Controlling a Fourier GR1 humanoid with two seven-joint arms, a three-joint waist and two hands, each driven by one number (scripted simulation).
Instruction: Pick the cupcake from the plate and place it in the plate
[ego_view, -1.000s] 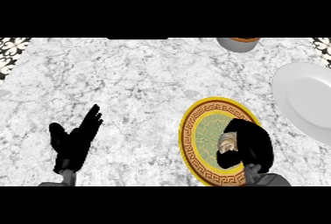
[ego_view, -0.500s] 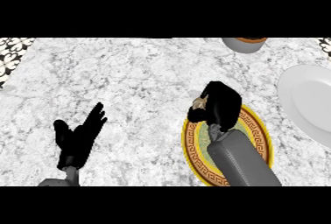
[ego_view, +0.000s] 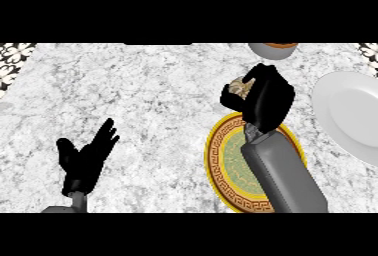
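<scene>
Right hand (ego_view: 266, 97) is curled round the small pale-brown cupcake (ego_view: 238, 88), thumb & fingers wrapped on it so only a bit of its top shows betw. them. Cupcake is off the round gold-rimmed plate with the green centre (ego_view: 215, 160): I'm holding it just past that plate's far rim, over the white-grey marble counter (ego_view: 148, 90). My grey forearm (ego_view: 284, 175) lies across the gold plate's right side.

So the pick looks done, as far as I can judge. What's left: carry it rightward to the plain white round plate (ego_view: 347, 110), which sits at the view's right edge, apart from the gold one w/ bare marble betw. them, then lower & let go. Cupcake isn't on that plate, so the placing isn't done yet. Approx. halfway thru, I'd say.

Can't tell how high the cupcake is above the counter from this steep view.

Left hand (ego_view: 85, 160) rests at lower left, fingers straight & spread, holding nothing. Grey bowl (ego_view: 272, 50) at the far edge, partly cut off, sits just beyond my right hand. It's not part of the job.
</scene>
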